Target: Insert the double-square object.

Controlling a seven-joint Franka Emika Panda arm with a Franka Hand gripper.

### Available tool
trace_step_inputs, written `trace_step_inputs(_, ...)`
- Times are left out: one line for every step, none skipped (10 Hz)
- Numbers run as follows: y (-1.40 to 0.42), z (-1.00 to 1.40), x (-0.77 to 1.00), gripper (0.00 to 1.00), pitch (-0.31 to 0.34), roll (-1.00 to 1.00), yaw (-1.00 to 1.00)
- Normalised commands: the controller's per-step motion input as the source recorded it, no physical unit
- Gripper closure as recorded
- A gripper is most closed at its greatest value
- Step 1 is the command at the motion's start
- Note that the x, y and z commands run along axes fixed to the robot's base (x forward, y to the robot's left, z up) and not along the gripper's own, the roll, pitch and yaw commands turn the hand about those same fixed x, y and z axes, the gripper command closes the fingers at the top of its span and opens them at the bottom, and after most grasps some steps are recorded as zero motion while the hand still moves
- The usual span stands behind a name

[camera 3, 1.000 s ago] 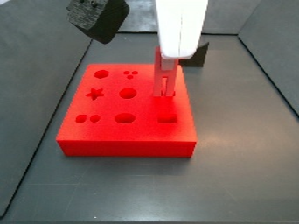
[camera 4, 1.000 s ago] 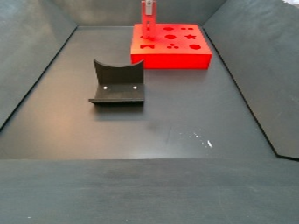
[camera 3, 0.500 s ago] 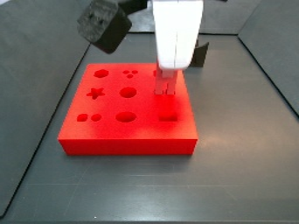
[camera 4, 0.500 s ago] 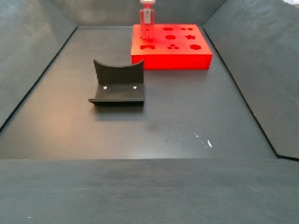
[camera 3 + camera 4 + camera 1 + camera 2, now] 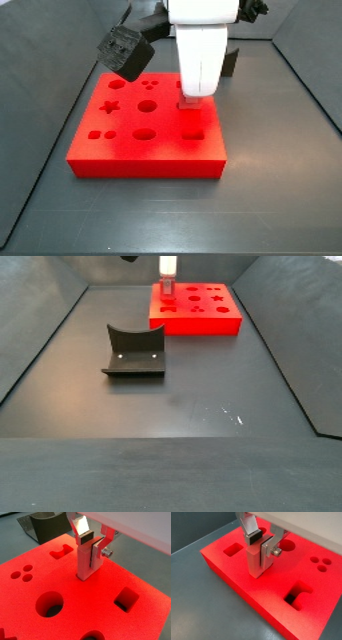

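Note:
The double-square object (image 5: 85, 566) is a slim red peg standing upright, its lower end set into the top of the big red block (image 5: 75, 592). It also shows in the second wrist view (image 5: 255, 563). My gripper (image 5: 90, 543) is shut on the peg's upper part, one silver finger (image 5: 271, 548) on each side. In a side view the gripper (image 5: 191, 94) hangs low over the block's right half (image 5: 160, 150), only a short piece of peg (image 5: 191, 102) showing below it. In the far side view the peg (image 5: 167, 289) stands at the block's left end (image 5: 201, 318).
The block has several shaped holes: a square one (image 5: 191, 130) just in front of the peg, a star (image 5: 111, 104) and round ones. The dark grey fixture (image 5: 134, 353) stands on the floor apart from the block. Dark walls ring the floor.
The gripper has come down with the peg over the last second. Less of the peg shows above the block than before.

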Motion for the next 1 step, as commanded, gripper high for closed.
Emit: trace_step_inputs(0.0, 0.0, 0.0, 1.0, 0.0, 0.0, 0.0)
